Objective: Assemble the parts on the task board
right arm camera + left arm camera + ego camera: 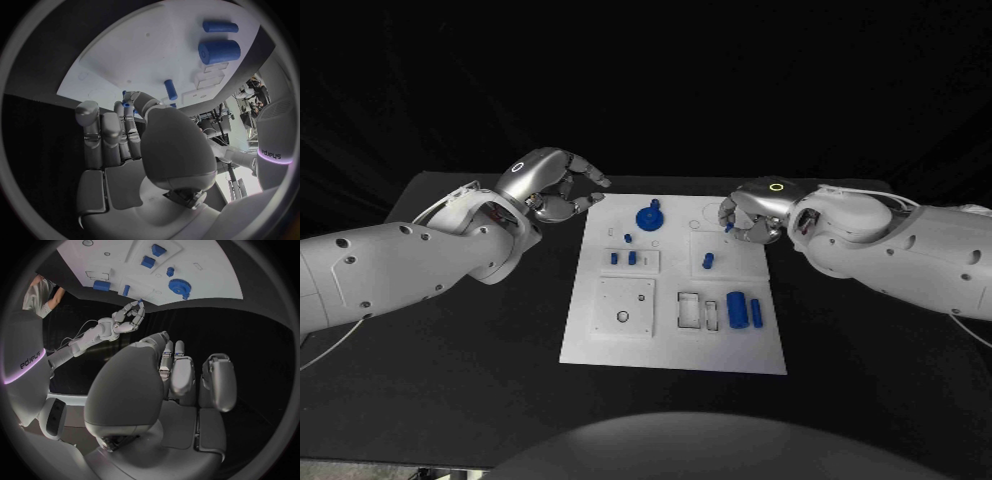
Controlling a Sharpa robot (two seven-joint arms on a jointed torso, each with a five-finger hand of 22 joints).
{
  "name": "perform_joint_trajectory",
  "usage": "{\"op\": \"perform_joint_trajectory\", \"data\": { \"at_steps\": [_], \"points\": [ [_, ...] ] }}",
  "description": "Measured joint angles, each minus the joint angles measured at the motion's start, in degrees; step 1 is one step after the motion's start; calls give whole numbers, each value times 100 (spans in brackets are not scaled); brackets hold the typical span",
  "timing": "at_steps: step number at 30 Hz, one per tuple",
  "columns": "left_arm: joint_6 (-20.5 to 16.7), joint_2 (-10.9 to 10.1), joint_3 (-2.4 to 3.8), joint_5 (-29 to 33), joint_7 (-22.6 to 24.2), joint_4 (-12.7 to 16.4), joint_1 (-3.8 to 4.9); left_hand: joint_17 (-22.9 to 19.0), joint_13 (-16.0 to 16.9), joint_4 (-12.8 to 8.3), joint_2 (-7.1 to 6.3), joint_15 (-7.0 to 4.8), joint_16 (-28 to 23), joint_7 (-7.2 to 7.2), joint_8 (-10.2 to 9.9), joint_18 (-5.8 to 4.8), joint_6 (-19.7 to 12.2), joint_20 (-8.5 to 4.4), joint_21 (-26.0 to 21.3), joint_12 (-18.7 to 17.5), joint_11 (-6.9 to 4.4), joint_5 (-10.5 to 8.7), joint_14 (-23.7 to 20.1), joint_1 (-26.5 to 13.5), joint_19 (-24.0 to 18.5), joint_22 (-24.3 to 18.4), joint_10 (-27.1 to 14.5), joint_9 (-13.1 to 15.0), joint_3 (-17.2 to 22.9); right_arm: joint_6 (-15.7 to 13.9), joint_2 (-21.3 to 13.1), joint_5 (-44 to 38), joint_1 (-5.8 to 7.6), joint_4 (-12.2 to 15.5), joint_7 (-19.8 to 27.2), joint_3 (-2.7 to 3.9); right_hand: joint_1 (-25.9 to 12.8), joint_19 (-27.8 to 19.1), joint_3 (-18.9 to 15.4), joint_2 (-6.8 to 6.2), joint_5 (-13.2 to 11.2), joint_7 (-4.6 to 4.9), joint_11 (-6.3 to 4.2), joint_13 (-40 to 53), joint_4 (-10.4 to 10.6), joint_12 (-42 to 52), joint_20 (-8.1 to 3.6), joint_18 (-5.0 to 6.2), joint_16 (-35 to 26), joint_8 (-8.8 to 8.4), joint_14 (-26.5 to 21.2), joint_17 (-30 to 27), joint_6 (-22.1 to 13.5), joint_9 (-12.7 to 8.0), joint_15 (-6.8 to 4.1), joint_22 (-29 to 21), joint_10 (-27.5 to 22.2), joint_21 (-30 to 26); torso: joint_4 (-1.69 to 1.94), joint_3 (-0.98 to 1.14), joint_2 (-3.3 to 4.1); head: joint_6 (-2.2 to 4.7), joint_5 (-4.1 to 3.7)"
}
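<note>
Several blue parts (705, 262) lie on the white task board (672, 350) mid-table, a gear (649, 217) near its far edge. We pinch one small blue piece (728, 227) in our right hand (753, 213) over the board's far right corner. Our left hand (560, 186), fingers curled on nothing, hovers beside the far left corner.

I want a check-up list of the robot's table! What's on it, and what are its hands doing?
Surface: black table, bare around the board.
Job's things: white task board in the middle; on it a blue gear at the far end, two small blue blocks, a blue peg and two blue cylinders nearer the robot.
Clutter: nothing seen.
Hands: left hand hovers beside the board's far left corner, fingers curled, holding nothing. Right hand is at the board's far right edge, pinching a small blue part in its fingertips.
Cables: a thin cable along the left arm.
Surroundings: dark backdrop.
</note>
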Motion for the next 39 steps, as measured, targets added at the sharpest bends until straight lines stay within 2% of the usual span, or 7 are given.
{"op": "perform_joint_trajectory", "data": {
  "at_steps": [8,16,21,27,29,32,39],
  "points": [
    [68,4,0,0,-54,-9,-1,-28,-8,0,0,0,0,0,0,-1,0,0,-21,0,0,0,0,0,0,0,0,0,0,25,-177,237,350,304,-75,5,-39,21,-25,38,-218,-1,6,-40,25,-33,21,-1,0,-2,0,-32,-2,53,0,0,86,0,1,-9,-9,0,-2],
    [110,5,0,0,-99,-23,-6,-56,-24,0,0,0,-27,0,0,0,0,0,-66,0,0,0,0,0,0,0,0,-1,0,83,-276,468,470,777,-150,3,-39,20,-25,38,-221,21,26,-44,25,-35,21,-1,0,-11,21,-31,19,63,21,-1,106,18,1,-7,-10,0,25],
    [124,6,0,0,-119,-51,-20,-78,-29,0,0,0,-66,0,0,0,0,0,-88,0,0,0,0,0,0,0,0,-1,0,149,-172,553,483,1089,-164,3,-39,20,-40,38,-221,21,47,-44,10,-44,21,0,27,-11,21,-21,18,63,21,-1,127,22,1,1,-15,0,80],
    [157,15,0,1,-163,-115,-59,-111,-38,0,0,21,-72,21,0,0,21,0,-134,-6,0,0,-21,0,0,0,0,-1,0,303,127,572,483,1456,-164,2,-39,20,-41,37,-222,21,49,-63,10,-46,21,-1,27,-43,21,-21,18,68,21,-1,183,21,1,10,-40,0,244],
    [167,11,0,1,-173,-121,-70,-129,-43,0,0,21,-95,21,0,-1,21,0,-154,-26,0,0,-21,0,0,0,0,-1,0,354,251,561,474,1497,-164,3,-39,20,-41,37,-222,21,37,-69,10,-55,21,0,27,-43,21,-21,18,70,21,-2,199,21,1,15,-54,0,318],
    [176,7,-1,1,-188,-123,-86,-130,-43,0,0,21,-95,21,0,-1,21,0,-154,-26,0,0,-21,0,0,0,0,-2,0,440,463,509,424,1518,-161,5,-39,20,-39,37,-222,21,37,-72,9,-55,20,0,27,-66,21,-32,18,70,22,-2,199,21,-1,14,-79,0,387],
    [189,13,-1,1,-207,-119,-104,-130,-54,16,10,41,-95,22,0,0,20,0,-154,-26,0,0,-41,-11,0,0,0,-2,-16,676,838,332,216,1444,-164,4,-39,20,-30,37,-231,21,17,-78,-31,-67,20,0,27,-66,20,-76,18,71,21,-2,220,-7,5,3,-134,0,442]
  ]
}}
